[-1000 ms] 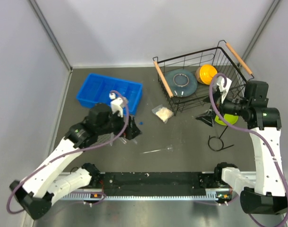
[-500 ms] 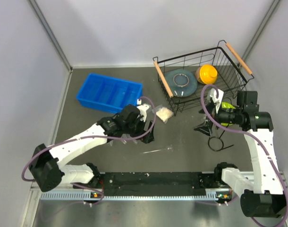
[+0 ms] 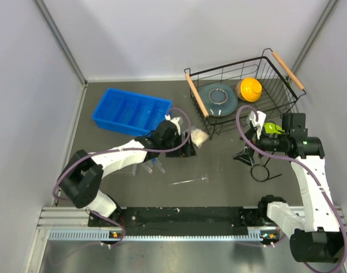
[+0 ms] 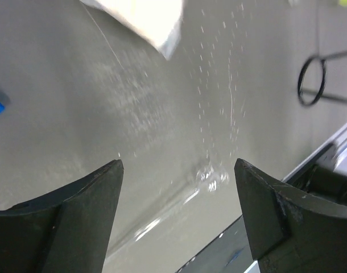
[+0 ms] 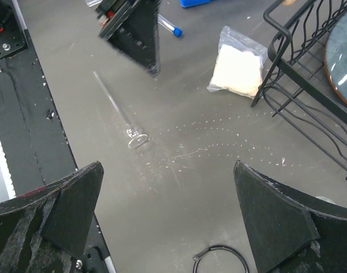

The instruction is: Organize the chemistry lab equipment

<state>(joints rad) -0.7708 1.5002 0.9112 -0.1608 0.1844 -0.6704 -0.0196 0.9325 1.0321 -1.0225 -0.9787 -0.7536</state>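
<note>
On the grey bench we count:
- one white packet [image 5: 237,68] — soft, pillow-shaped
- one thin glass rod [image 5: 118,108]
- left fingers [image 4: 102,187], right fingers [image 5: 82,190] — spread wide, empty

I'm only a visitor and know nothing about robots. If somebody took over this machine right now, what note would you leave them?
Left gripper: open and empty, low over the table by the thin glass rod.
Right gripper: open and empty, near the black wire ring stand.
Things: the white packet lies beside the wire basket. A blue-capped test tube lies loose by the left arm.
Done: nothing looks put away yet.
Left: gather the rod, tube, packet and stand.
</note>
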